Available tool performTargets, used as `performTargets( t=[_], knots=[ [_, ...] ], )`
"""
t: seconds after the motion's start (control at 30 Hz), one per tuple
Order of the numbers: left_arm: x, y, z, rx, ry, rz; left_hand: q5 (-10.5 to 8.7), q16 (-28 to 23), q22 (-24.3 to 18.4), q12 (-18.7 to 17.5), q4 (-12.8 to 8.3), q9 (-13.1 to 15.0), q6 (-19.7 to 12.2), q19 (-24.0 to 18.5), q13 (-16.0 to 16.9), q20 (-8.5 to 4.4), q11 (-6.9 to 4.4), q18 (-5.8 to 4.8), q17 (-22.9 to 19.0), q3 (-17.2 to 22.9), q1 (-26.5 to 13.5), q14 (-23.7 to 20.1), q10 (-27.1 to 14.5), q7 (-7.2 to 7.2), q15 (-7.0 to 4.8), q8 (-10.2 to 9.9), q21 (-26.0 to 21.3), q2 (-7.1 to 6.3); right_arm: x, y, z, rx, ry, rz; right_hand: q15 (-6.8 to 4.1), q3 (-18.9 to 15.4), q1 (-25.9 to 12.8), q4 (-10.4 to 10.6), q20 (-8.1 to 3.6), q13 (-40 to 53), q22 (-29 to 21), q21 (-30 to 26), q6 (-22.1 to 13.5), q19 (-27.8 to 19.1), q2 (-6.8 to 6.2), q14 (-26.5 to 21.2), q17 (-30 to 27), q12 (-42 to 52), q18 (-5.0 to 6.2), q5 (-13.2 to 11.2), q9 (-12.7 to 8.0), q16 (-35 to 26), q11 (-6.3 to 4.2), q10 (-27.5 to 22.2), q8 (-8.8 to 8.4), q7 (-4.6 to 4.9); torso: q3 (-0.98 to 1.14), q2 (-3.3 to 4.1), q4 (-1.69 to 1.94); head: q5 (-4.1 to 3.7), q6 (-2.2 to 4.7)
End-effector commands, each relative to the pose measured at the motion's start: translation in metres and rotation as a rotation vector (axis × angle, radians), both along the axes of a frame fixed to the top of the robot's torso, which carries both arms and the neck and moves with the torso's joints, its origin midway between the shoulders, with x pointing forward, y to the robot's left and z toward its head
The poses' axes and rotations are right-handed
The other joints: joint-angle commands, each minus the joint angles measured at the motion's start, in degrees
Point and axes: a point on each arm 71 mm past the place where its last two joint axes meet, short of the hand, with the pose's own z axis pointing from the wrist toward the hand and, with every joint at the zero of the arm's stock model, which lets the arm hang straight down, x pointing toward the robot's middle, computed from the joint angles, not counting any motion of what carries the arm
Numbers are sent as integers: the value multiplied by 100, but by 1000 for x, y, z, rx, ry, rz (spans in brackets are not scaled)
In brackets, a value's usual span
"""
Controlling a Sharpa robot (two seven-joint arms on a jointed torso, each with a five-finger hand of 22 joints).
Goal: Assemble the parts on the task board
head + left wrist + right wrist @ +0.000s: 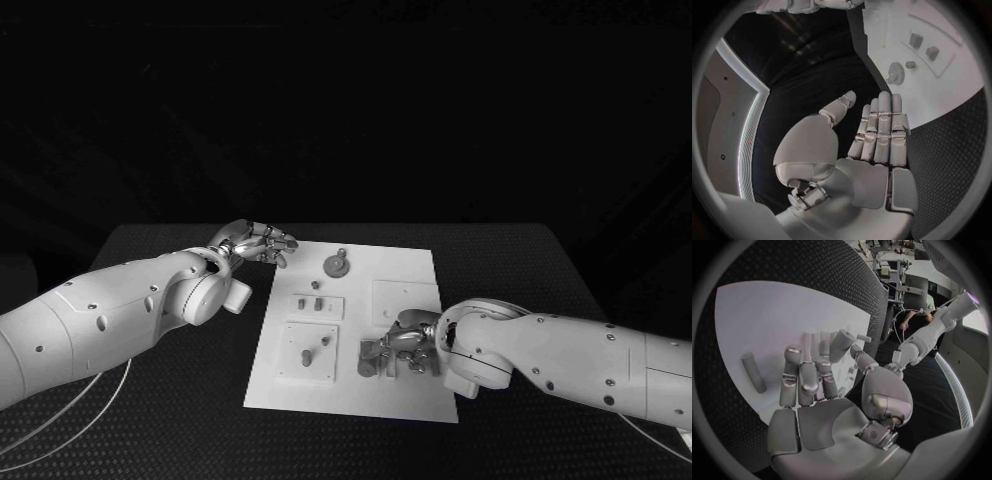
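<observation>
Head view: white rectangular task board [411, 270] carries small grey parts [335, 265]; left hand [257, 243] empty, fingers straight; right hand [401, 350] unclear.

Both arms are white, smooth and rounded, with small dark screw holes dotted along their shells. The left arm [101, 320] has a round disc-like cover at the wrist; the right arm [577, 355] ends in a similar rounded cuff. Thin pale cables loop beneath each arm. The left hand [870, 150] and right hand [817, 395] are silver, with segmented metallic fingers [882, 125] and smooth pale palm plates.
</observation>
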Motion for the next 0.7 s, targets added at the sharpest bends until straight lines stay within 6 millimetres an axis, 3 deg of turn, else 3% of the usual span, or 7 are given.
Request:
performTargets(
  t=[0.03, 0.33, 0.4, 0.5, 0.7],
  knots=[
    [0, -3, 1, -11, 1, -15, 10, -22, 10, 7, 30, -6, -26, 23, -5, 17, 9, -3, 9, 2, -63, 8, -41, 2, 12, -9, -35, -9, -1, 0, -2, 3, 8, 11, -2, 103, -13, 190, -15, 20, 73, -28, -11, -28, -173, -66, -38, -36, 111, -33, 11, -37, 23, -37, -43, 48, -2, -1, -1, 2, 4],
    [0, -2, 1, -11, 1, -14, 10, -24, 11, 6, 33, -6, -30, 23, -5, 17, 10, -2, 12, 1, -67, 9, -43, 3, 12, -8, -36, -8, -1, 1, -1, 21, -7, 14, 8, 409, 10, 835, -19, 71, 90, -28, -62, -39, -693, -139, -76, -69, 111, -46, 79, -49, 35, -73, -69, 63, -3, 0, -1, -3, 9],
    [0, -2, 1, -11, 1, -14, 10, -24, 11, 6, 34, -7, -31, 23, -6, 17, 10, -2, 13, 1, -68, 9, -44, 3, 12, -9, -36, -8, -1, 1, 0, 22, -18, 26, 9, 430, 30, 883, -20, 76, 92, -25, -66, -40, -730, -144, -78, -70, 111, -51, 89, -48, 35, -74, -69, 64, -1, 0, -1, -4, 6],
    [0, -2, 1, -10, 1, -14, 10, -25, 11, 6, 35, -7, -32, 23, -6, 18, 11, -2, 14, 1, -70, 9, -44, 4, 12, -9, -36, -8, -3, 2, 1, 13, -52, 82, 10, 426, 171, 841, -24, 89, 101, -7, -73, -41, -728, -147, -76, -64, 111, -63, 112, -44, 36, -75, -64, 66, -2, 0, 1, -4, 15],
    [0, -1, 0, -10, 2, -13, 10, -26, 11, 6, 36, -8, -35, 23, -6, 17, 11, -2, 16, 1, -71, 9, -46, 5, 12, -9, -36, -8, -9, 2, 0, -18, -37, 164, 14, 215, 584, 411, -6, 113, 97, 10, -68, -68, -671, -172, -107, -67, 111, -63, 169, -55, 37, -80, -54, 65, -2, 1, -3, 6, 18]
  ],
)
